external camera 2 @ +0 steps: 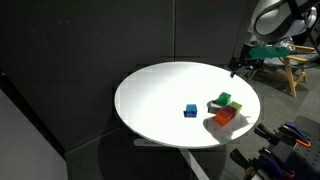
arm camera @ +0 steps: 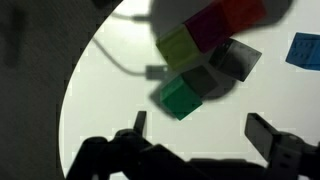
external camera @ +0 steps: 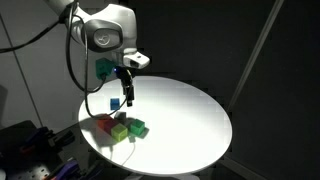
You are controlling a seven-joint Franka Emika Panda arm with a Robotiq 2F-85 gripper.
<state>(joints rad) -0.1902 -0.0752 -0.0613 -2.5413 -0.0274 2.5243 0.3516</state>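
Observation:
My gripper (arm camera: 200, 130) is open and empty, hanging above the round white table (external camera: 190, 120). It shows in both exterior views (external camera: 127, 93) (external camera 2: 238, 67). In the wrist view a green block (arm camera: 182, 98) lies just beyond the fingertips, between the two fingers. Behind it sit a yellow-green block (arm camera: 180, 48) and a red block (arm camera: 235, 12), close together. A blue block (arm camera: 305, 48) lies apart at the right edge. In an exterior view the cluster of red (external camera: 107, 125), yellow-green (external camera: 120, 131) and green (external camera: 137, 127) blocks sits near the table edge, with the blue block (external camera: 115, 102) behind it.
The table edge curves past the cluster, with dark floor beyond (arm camera: 30, 90). Dark wall panels stand behind the table. A wooden stand (external camera 2: 290, 65) and dark equipment (external camera: 25, 150) stand off the table. A cable's shadow crosses the tabletop (arm camera: 120, 62).

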